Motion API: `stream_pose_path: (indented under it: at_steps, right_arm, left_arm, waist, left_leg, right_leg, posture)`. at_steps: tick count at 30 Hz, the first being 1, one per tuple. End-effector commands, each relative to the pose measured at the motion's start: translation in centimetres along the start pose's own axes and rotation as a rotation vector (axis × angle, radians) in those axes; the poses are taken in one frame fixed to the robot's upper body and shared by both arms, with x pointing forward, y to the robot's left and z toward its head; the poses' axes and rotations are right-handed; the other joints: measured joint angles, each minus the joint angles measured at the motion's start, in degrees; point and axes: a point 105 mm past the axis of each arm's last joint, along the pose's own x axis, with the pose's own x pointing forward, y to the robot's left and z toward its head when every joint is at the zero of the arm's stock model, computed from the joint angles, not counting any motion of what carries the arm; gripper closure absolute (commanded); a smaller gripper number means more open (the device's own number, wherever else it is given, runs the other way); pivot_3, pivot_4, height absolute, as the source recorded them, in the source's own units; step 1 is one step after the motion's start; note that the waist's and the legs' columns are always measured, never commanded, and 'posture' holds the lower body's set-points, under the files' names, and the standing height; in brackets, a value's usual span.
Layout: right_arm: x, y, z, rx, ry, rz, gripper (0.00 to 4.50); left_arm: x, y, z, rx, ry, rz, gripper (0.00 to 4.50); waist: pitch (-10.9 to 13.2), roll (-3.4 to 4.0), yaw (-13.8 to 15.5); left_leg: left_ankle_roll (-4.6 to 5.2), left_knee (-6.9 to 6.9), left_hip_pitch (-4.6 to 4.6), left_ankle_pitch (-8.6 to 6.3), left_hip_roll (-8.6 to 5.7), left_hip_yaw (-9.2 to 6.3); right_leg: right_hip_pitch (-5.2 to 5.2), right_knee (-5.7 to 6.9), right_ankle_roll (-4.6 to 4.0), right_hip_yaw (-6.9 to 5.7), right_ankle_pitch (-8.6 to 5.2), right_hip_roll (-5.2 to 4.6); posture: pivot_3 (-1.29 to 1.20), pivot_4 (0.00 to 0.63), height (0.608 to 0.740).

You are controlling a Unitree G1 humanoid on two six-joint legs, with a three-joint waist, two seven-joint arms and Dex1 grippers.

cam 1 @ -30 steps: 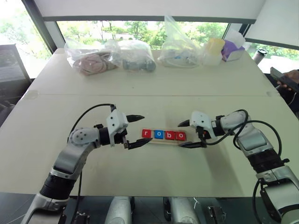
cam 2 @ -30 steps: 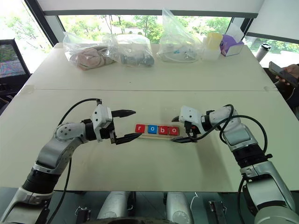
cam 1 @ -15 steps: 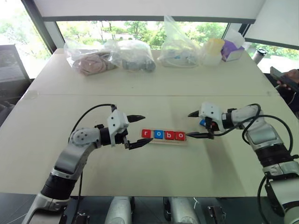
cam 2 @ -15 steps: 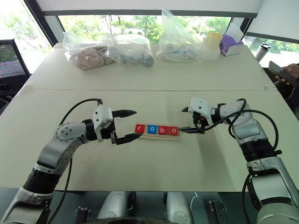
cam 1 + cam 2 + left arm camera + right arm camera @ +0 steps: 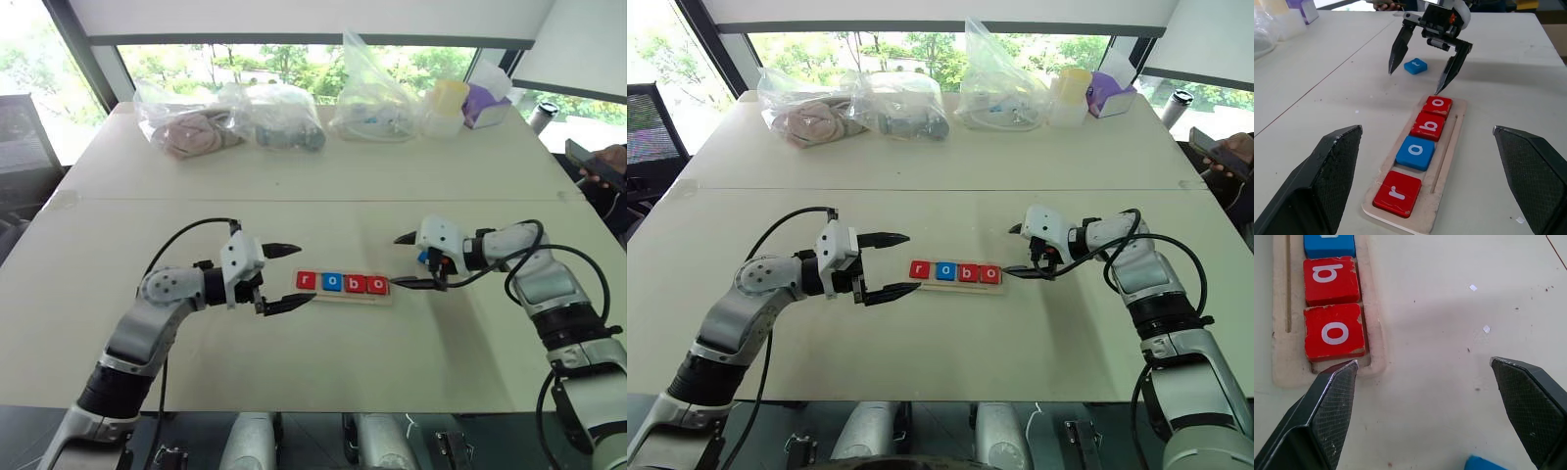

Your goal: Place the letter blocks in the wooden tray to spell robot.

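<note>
The wooden tray (image 5: 343,297) lies mid-table with four letter blocks in a row: red r (image 5: 307,281), blue o (image 5: 332,283), red b (image 5: 355,284) and red o (image 5: 377,286). A loose blue block (image 5: 1415,65) rests on the table just past the tray's right end, behind my right gripper (image 5: 394,262). That gripper is open and empty, its lower fingertip close to the tray's right end. My left gripper (image 5: 307,272) hovers open and empty at the tray's left end, pointing along the row. The right wrist view has the red o (image 5: 1334,332) beside one finger (image 5: 1327,411).
Several clear plastic bags (image 5: 279,117), a yellow cup (image 5: 451,98) and a purple box (image 5: 485,103) line the table's far edge. A person's hand with a phone (image 5: 598,166) is at the right edge. A seam (image 5: 313,201) crosses the tabletop behind the tray.
My right gripper has drawn back to the right from the tray's end, uncovering the loose blue block behind it. The left gripper has stayed put.
</note>
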Motion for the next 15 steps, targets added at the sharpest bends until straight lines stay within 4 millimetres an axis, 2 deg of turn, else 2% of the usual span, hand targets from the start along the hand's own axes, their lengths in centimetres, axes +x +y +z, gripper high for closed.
stream_pose_path:
  at_steps: [1, 15]
  right_arm:
    - [-0.2, -0.4, 0.5, -0.018, -0.015, -0.017, 0.06]
    - [0.9, 0.5, 1.7, -0.017, -0.057, 0.029, 0.06]
  left_arm:
    - [-0.6, 0.4, 1.5, 0.056, -0.019, -0.004, 0.00]
    - [-1.4, 1.4, 1.3, 0.078, 0.013, 0.012, 0.00]
  waist:
    - [0.0, 0.00, 0.0]
    - [0.0, 0.00, 0.0]
  left_leg:
    - [0.00, 0.00, 0.00, 0.00, 0.00, 0.00]
    - [0.00, 0.00, 0.00, 0.00, 0.00, 0.00]
  right_leg:
    - [0.00, 0.00, 0.00, 0.00, 0.00, 0.00]
    - [0.00, 0.01, 0.00, 0.00, 0.00, 0.00]
  posture:
    - [0.00, 0.150, 0.740]
    - [0.00, 0.150, 0.740]
